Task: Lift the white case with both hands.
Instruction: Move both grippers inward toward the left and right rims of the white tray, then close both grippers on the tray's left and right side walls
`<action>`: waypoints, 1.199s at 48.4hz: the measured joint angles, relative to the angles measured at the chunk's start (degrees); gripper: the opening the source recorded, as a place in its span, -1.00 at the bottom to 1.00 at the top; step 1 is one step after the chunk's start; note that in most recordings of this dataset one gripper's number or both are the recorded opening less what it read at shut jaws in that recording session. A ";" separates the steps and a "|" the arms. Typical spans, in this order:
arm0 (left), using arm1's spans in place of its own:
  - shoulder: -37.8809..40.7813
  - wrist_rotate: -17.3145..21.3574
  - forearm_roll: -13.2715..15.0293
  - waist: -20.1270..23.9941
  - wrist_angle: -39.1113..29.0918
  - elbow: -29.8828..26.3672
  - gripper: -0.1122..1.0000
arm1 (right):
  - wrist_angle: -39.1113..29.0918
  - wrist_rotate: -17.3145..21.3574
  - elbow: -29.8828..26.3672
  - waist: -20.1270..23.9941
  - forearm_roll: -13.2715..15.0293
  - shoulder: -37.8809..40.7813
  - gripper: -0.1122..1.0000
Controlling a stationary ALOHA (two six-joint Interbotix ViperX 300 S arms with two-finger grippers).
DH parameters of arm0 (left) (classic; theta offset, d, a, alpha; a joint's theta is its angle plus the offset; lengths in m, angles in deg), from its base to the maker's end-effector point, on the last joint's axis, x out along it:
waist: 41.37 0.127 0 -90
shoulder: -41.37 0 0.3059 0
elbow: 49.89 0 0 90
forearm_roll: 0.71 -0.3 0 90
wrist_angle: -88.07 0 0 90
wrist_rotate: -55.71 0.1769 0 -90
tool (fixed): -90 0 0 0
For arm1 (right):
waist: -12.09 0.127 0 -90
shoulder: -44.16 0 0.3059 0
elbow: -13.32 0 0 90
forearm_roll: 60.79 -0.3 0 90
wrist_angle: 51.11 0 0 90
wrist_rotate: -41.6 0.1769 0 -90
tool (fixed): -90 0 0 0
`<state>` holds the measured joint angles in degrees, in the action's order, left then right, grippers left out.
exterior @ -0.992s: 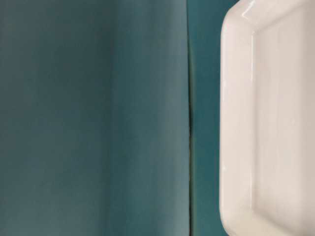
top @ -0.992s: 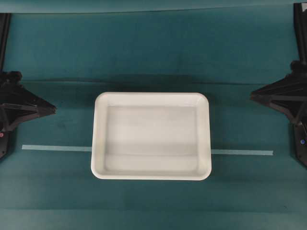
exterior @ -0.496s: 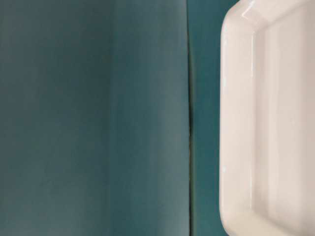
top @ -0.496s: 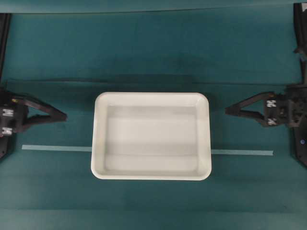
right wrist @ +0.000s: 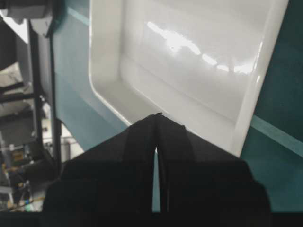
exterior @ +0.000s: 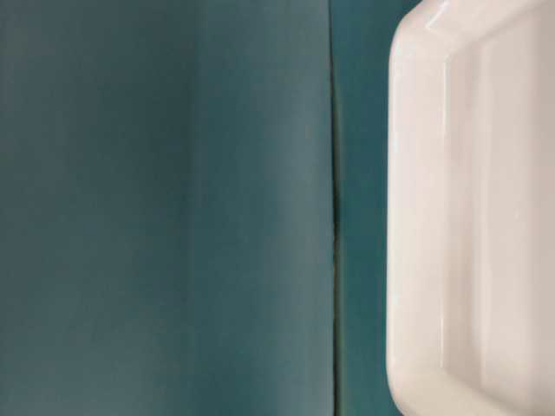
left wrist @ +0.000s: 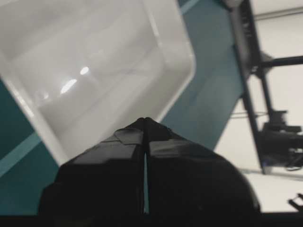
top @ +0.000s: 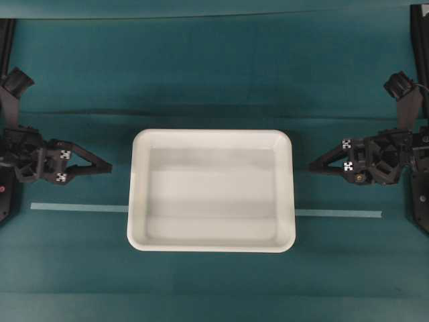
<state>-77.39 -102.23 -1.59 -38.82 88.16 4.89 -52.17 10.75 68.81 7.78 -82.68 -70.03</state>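
Note:
The white case (top: 211, 191) lies flat and empty on the teal cloth in the middle of the overhead view. It also fills the right of the table-level view (exterior: 468, 217). My left gripper (top: 110, 168) is shut, its pointed tip aimed at the case's left rim with a short gap between them. On the other side my right gripper (top: 310, 168) is shut too, its tip just off the right rim. In the left wrist view the closed tips (left wrist: 144, 119) point at the case (left wrist: 94, 61). The right wrist view shows the same (right wrist: 157, 115), facing the case (right wrist: 189, 61). Neither gripper holds anything.
A pale tape strip (top: 74, 207) runs across the cloth and passes under the case. A fold line in the cloth (exterior: 334, 217) runs beside the case. Black frame posts stand at the far left (top: 5, 40) and far right (top: 419, 40).
Both grippers have come inward from the table's sides toward the case, tips turned to face its left and right rims. The case has not moved.

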 measured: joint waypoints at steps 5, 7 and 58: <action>1.76 0.00 0.00 0.00 -0.09 0.00 -0.53 | 0.00 0.00 0.09 0.00 0.00 0.53 -0.72; 2.46 0.00 0.00 0.00 -0.09 0.00 -0.38 | 0.00 0.00 0.00 0.00 -0.09 0.70 -0.66; 19.95 -1.14 0.00 -0.18 19.69 5.71 0.93 | 14.15 2.11 3.96 2.72 0.00 15.64 0.89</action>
<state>-57.44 -103.38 -1.59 -39.00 107.85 10.60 -38.02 12.86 72.76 10.50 -82.68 -54.39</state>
